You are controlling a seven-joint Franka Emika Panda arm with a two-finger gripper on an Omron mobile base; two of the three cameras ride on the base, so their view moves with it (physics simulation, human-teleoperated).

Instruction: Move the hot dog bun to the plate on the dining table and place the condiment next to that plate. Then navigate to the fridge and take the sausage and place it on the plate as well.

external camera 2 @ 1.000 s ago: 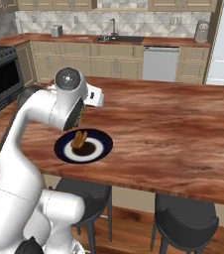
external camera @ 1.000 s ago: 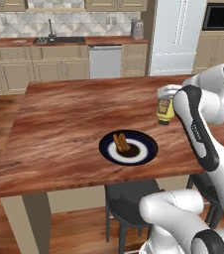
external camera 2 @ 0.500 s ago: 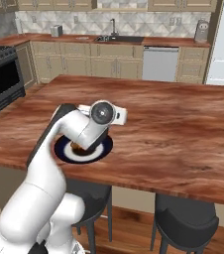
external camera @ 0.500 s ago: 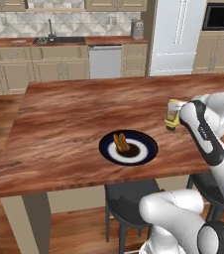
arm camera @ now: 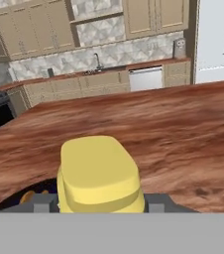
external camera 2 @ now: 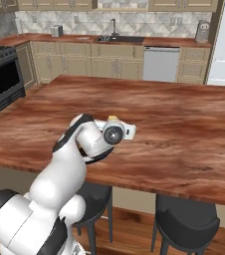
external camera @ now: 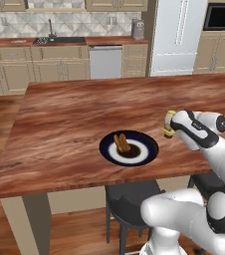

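The hot dog bun (external camera: 121,143) lies on the dark, white-centred plate (external camera: 144,155) near the front edge of the wooden dining table (external camera: 74,114). Just right of the plate, my gripper (external camera: 170,125) is shut on the yellow condiment bottle (external camera: 168,123), held upside down low over the tabletop. The right base view has the bottle's base (external camera 2: 113,119) peeking above my hand, and my arm hides the plate there. In the hand view the bottle's yellow base (arm camera: 98,173) sits between my fingers, with the plate's rim (arm camera: 12,202) at lower left. The sausage is out of view.
Two dark stools (external camera: 129,196) (external camera 2: 186,224) stand under the table's near edge. The white fridge (external camera: 176,35) is at the back right, beside the sink counter (external camera: 59,41) and dishwasher (external camera: 105,61). A stove (external camera 2: 2,79) stands at the left.
My arm has swung down and toward the table's near edge, carrying the condiment bottle lower, to just right of the plate. The bun and plate have stayed put.
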